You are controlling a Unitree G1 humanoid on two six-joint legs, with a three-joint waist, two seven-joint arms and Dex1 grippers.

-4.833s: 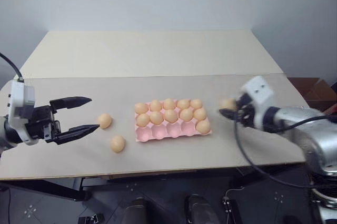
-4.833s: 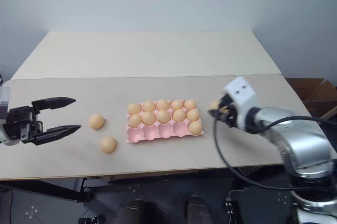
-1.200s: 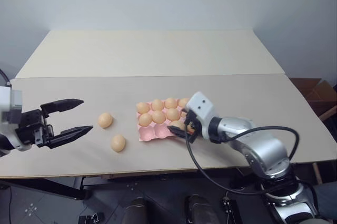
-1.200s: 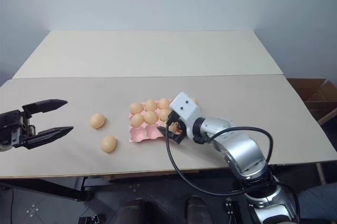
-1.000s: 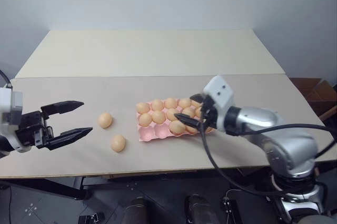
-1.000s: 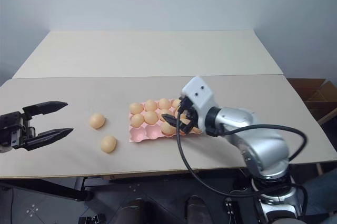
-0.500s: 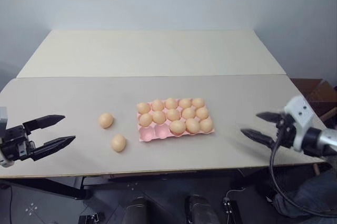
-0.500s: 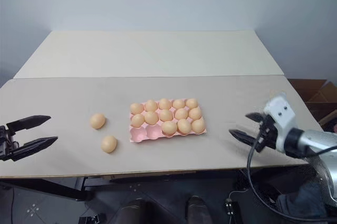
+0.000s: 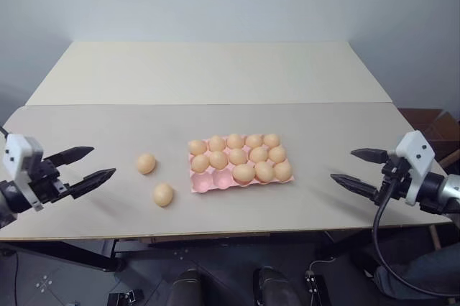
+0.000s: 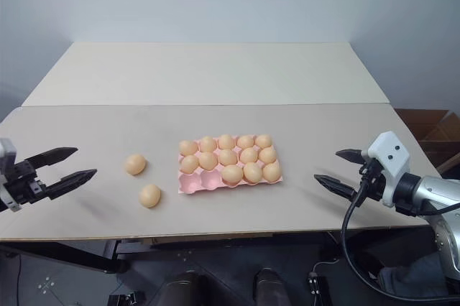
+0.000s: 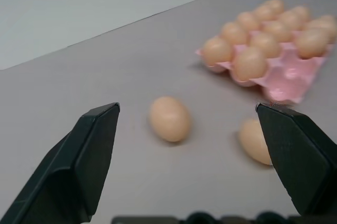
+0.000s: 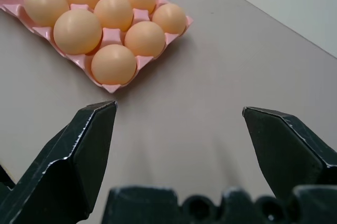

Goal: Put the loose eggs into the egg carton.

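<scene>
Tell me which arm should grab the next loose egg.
Left. The two loose eggs lie on the table left of the egg carton, near the open left gripper. The open right gripper hovers to the right of the carton.

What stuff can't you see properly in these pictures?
- Egg carton: in the left wrist view its far rows are blurred and the picture's edge cuts it off, so its eggs cannot be counted there.
- Egg carton, right wrist view: its far end runs off the picture's edge.
- Nearer loose egg: in the left wrist view one finger of the left hand covers part of it.
- Right hand: its arm runs off the picture's edge.
</scene>
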